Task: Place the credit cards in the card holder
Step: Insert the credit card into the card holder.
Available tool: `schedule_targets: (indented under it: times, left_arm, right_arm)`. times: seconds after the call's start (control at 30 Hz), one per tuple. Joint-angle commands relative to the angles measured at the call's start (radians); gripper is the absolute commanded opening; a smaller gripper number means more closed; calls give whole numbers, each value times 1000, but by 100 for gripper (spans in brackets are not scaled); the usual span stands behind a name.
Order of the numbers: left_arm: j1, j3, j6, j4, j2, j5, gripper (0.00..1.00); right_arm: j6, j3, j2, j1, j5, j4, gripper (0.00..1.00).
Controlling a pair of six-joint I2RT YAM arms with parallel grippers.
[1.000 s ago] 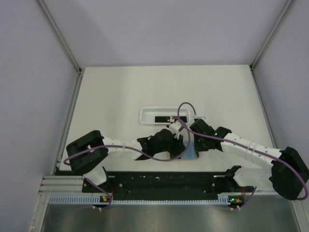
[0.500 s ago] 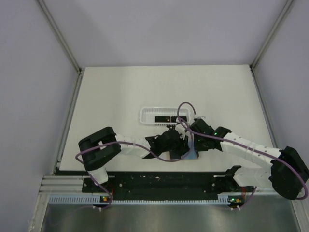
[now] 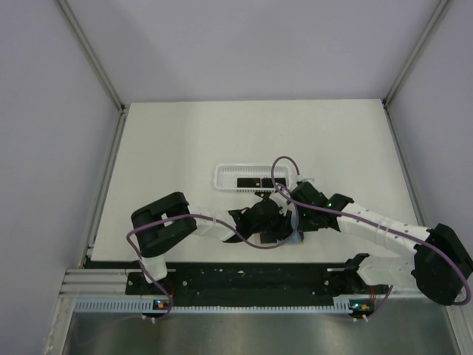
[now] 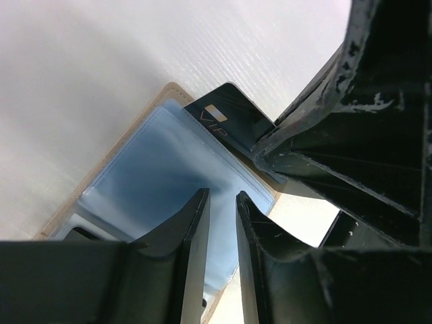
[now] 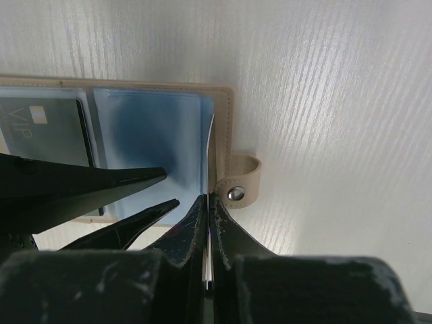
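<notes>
- Near the front edge of the table [image 3: 185, 133], the right gripper [image 5: 208, 198] pinches a thin black credit card at the open flat tan card holder [image 5: 223, 135]
- The left gripper [image 4: 221, 200] has fingers slightly apart, empty; the thin black credit card [image 4: 229, 115] pokes out just ahead

table [image 3: 185, 140]: white, finely ribbed top.
white basket [image 3: 222, 177]: lies on the table near its middle, long side running left to right.
card holder [image 5: 152, 128]: lies open on the table, nearer its front edge.
</notes>
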Motion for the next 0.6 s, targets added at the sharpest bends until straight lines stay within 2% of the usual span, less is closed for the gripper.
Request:
schedule_targets:
  times: [0.0,0.33,0.47,0.57]
  left_arm:
    - [-5,25,0,65,6,22,28]
    - [-5,54,1,81,37,39,20]
    - [-5,59,-5,88,52,39,12]
    - [-5,54,-8,88,58,39,2]
  right_arm:
    - [16,-35,41,-6,-24,-4,0]
    - [14,-35,50,-6,-24,-3,0]
    - [14,-36,51,-6,-26,-3,0]
    - [16,-38,54,-6,-26,-4,0]
